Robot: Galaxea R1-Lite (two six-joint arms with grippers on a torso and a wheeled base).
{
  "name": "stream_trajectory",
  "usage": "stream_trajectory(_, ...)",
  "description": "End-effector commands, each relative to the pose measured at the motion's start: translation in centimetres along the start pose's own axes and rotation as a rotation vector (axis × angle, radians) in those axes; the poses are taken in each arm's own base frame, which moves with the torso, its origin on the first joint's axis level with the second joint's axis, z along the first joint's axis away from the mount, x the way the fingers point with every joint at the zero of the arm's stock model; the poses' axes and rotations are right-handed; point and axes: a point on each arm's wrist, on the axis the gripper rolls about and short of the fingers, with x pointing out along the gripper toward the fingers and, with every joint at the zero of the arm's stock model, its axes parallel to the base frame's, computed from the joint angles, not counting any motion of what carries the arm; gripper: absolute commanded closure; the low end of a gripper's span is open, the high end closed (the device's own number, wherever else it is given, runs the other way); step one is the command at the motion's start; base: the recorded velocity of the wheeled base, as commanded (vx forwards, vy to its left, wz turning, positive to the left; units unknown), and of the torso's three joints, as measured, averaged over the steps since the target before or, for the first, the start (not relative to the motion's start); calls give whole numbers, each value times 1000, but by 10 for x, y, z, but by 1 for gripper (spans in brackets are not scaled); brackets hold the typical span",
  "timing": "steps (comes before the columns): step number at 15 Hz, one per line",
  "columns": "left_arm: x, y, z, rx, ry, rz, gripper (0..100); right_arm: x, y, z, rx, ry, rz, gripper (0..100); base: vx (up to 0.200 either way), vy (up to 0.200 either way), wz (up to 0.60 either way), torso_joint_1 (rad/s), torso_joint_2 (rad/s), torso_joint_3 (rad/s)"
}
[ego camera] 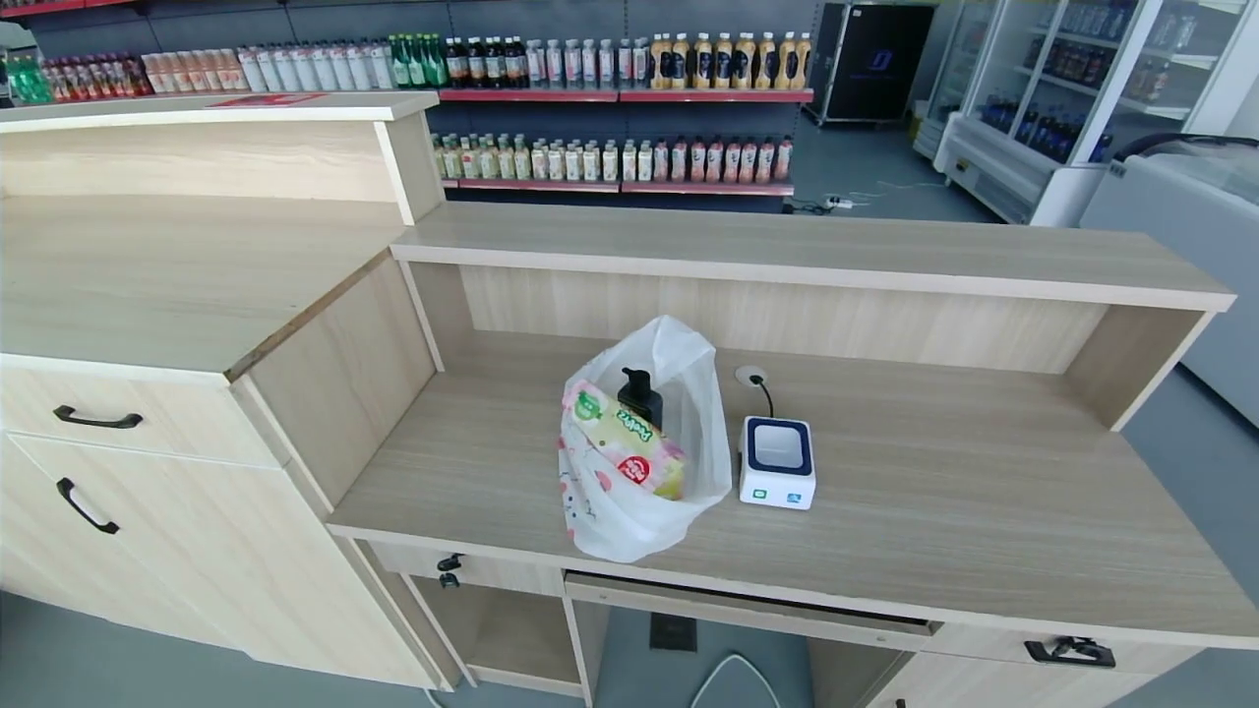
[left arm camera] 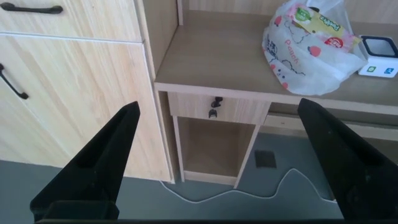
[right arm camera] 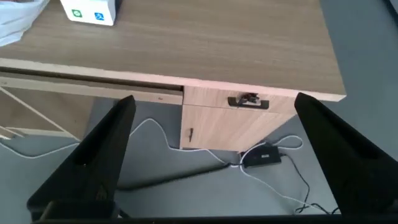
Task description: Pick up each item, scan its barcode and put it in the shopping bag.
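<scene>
A white plastic shopping bag (ego camera: 629, 492) stands on the wooden counter (ego camera: 934, 492). Inside it sit a pink and green wipes pack (ego camera: 625, 442) and a black pump bottle (ego camera: 640, 395). Just right of the bag is the white barcode scanner (ego camera: 777, 460) with a dark top window. In the left wrist view, the bag (left arm camera: 308, 53) and scanner (left arm camera: 378, 56) lie far off; my left gripper (left arm camera: 217, 162) hangs open higher than the counter top, nothing between its fingers. My right gripper (right arm camera: 214, 162) is also open and high, in front of the counter's right end, with the scanner (right arm camera: 89, 11) far away.
A raised ledge (ego camera: 787, 251) runs behind the counter, and a taller cabinet with drawers (ego camera: 148, 324) stands to the left. Under the counter are a keyboard tray (ego camera: 748, 605), locked drawers (right arm camera: 245, 101) and cables on the floor (right arm camera: 261, 155). Drink shelves and fridges stand behind.
</scene>
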Motion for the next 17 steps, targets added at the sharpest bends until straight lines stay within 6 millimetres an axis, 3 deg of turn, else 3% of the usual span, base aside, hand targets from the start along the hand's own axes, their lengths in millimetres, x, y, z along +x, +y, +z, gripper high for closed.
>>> stream_trajectory(1,0,0,0,-1,1,1,0,-16,0,-13,26,-165,29,0,0,0,0,0,0,0)
stream_trajectory(5,0,0,0,-1,1,-1,0,-24,0,-22,144,-249,85,0,0,0,0,0,0,0)
stream_trajectory(17,0,0,0,-1,1,-1,0,-24,0,-22,139,-249,84,0,0,0,0,0,0,0)
